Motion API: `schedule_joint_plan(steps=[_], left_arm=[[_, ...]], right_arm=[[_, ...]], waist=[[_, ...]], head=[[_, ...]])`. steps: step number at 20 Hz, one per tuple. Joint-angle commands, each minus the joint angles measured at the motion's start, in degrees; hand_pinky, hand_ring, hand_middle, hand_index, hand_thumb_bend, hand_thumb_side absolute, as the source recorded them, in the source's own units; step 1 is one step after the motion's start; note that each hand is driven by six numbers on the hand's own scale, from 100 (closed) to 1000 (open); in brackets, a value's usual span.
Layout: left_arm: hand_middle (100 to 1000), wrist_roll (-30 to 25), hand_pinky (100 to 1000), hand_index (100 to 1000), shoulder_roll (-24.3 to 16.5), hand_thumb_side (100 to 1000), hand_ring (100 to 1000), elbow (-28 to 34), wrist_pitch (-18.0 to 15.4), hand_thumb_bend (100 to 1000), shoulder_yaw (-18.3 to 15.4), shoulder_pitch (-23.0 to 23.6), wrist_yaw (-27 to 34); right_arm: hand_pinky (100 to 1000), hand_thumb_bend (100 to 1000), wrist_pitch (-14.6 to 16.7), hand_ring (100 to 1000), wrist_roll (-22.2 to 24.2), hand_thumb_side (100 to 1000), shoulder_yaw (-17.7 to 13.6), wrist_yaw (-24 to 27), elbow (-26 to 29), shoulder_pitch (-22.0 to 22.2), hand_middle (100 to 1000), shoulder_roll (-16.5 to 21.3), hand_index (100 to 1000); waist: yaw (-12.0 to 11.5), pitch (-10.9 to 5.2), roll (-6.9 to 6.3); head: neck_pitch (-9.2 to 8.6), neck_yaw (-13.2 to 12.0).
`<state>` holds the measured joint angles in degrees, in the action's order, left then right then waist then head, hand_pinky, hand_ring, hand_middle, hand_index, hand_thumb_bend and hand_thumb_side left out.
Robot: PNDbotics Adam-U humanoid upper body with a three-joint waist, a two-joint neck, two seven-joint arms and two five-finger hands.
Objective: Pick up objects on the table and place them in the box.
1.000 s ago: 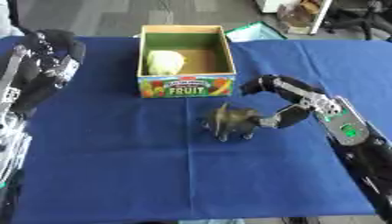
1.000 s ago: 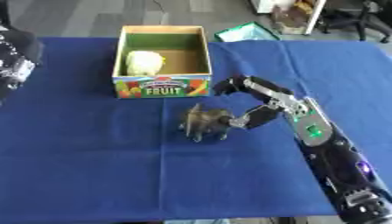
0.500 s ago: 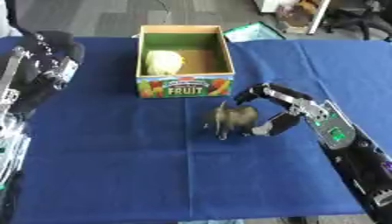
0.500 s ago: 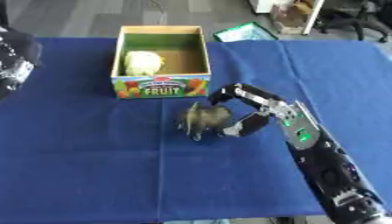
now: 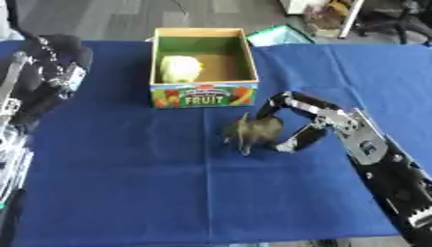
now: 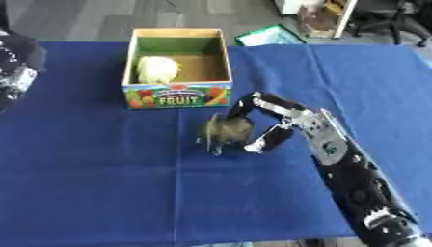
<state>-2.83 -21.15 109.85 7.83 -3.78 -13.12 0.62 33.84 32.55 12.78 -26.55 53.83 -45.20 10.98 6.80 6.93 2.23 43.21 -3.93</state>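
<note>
the right hand (image 5: 297, 120) curls fingers and thumb round a brownish-olive lumpy object (image 5: 253, 131) that sits on the blue cloth (image 5: 127, 183), just in front of the cardboard box (image 5: 202, 94) labelled fruit. a pale green round thing (image 5: 179, 69) lies in the box's left half. the left eye view shows more of the left hand (image 5: 52, 72), black, raised at the left edge, fingers hard to read; the right eye view cuts it to a sliver. beyond the table, grey floor, a green item (image 5: 283, 34) and chair legs (image 6: 384, 24). the object's exact shape is blurred.
</note>
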Motion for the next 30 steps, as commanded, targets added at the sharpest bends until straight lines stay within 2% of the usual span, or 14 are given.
schedule_joint_plan(steps=[1, 7, 12, 13, 14, 18, 23, 30], left_arm=[[621, -0.27, 671, 729, -0.57, 404, 775, 1.13, -0.06, 348, -0.08, -0.43, -0.20], [621, -0.24, 672, 730, -0.41, 408, 775, 1.00, 0.03, 345, -0.13, -0.27, -0.31], [620, -0.05, 671, 730, -0.40, 406, 774, 1.17, 0.04, 344, -0.24, -0.21, -0.17], [620, -0.08, 671, 730, -0.35, 406, 774, 1.19, 0.05, 343, -0.20, -0.22, -0.10], [620, -0.13, 670, 730, -0.29, 406, 774, 1.22, 0.05, 343, -0.16, -0.26, -0.02], [621, -0.41, 669, 730, 0.23, 409, 775, 1.29, 0.00, 335, 0.03, -0.60, 0.15], [620, -1.02, 669, 730, 0.84, 410, 774, 1.41, -0.03, 332, 0.47, -1.50, 0.49], [619, -2.91, 668, 730, 1.99, 404, 774, 1.83, -0.01, 339, 2.11, -3.93, 1.71]], right_arm=[[612, 290, 18.13, 559, 16.09, 100, 0.12, -0.88, 1.64, -1.32, 438, 0.39, 583], [575, 262, 18.13, 527, 13.69, 100, -0.05, 0.68, 2.42, -2.06, 392, 0.44, 539], [572, 248, 18.13, 523, 12.44, 100, -1.86, 5.62, 3.35, -4.28, 374, 1.59, 529], [571, 100, 18.13, 522, 12.17, 100, -2.47, 6.40, 3.08, -4.83, 372, 1.84, 527], [571, 234, 18.13, 521, 11.83, 100, -3.23, 6.98, 2.44, -5.41, 365, 2.02, 524], [575, 215, 17.56, 523, 8.76, 100, -6.94, 7.77, -1.63, -7.97, 354, 2.24, 520], [576, 205, 14.19, 522, 1.28, 100, -10.66, 4.84, -5.37, -11.62, 349, 1.67, 520], [576, 192, 7.42, 521, -11.12, 100, -14.86, -3.35, -9.28, -15.69, 346, 0.56, 521]], waist=[[-0.13, -0.87, -0.05], [-0.29, -0.90, 0.17], [-0.42, -1.03, 0.22], [-0.48, -1.05, 0.20], [-0.57, -1.07, 0.15], [-1.43, -0.98, -0.13], [-3.47, -0.55, -0.24], [-7.34, 0.11, 0.01]], head=[[-0.68, 0.14], [-0.61, 0.16], [-0.69, 0.06], [-0.75, 0.06], [-0.79, 0.06], [-0.98, 0.46], [-1.64, 2.06], [-2.84, 5.24]])
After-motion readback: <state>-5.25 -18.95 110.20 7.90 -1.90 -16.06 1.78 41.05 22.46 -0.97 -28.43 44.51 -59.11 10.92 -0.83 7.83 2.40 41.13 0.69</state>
